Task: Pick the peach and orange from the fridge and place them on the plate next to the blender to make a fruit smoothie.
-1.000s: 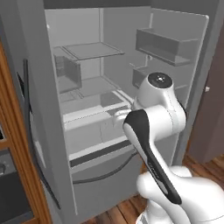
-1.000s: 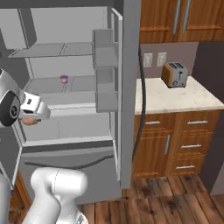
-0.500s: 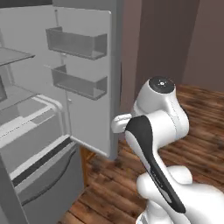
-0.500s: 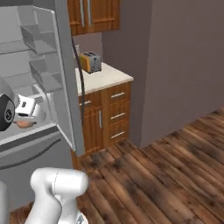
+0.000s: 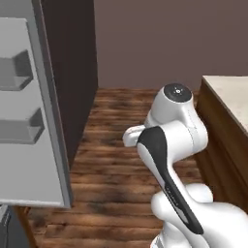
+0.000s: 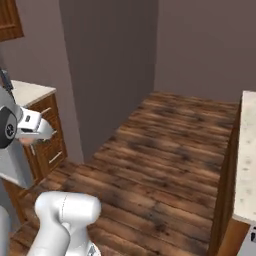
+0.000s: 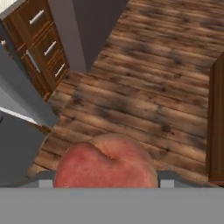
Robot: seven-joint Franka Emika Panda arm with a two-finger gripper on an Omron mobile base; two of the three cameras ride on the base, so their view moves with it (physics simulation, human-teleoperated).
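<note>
1. Step in hand: carry phase, first fruit. The peach (image 7: 106,162) sits in the jaws, filling the bottom centre of the hand view, reddish-pink skin with a crease on top.
2. Jaws: closed onto the peach as far as I can judge. The grey finger tips (image 7: 45,180) peek out on either side of the fruit, tight against it. How wide the gap is, I can't read.
3. Gripper (image 6: 31,137) shows at the left edge of the right base view, held in close to the arm. A sliver of peach-coloured fruit shows under the white hand there.
4. Fridge: its open door (image 5: 29,111), with two grey bins, stands at the left of the left base view. The base faces away from the interior, so I can't see the shelves or the orange.
5. Ahead of the base: wooden floor (image 6: 165,155), a dark wall, and a pale table (image 5: 227,92) over wooden cabinets at the right of the left base view. The right base view shows the same table edge on its right.
6. Hand view looks down at the floor and at wooden drawers (image 7: 41,48) top left.
7. Plate and blender: can't locate them from here.
8. Next, my judgement: bring the plate and blender into sight, drive up, extend the arm over the plate, lower, then release. Grip must hold during base motion; a round fruit can roll off a flat plate if dropped from height.
9. Progress: one fruit in transit; orange still to fetch.
</note>
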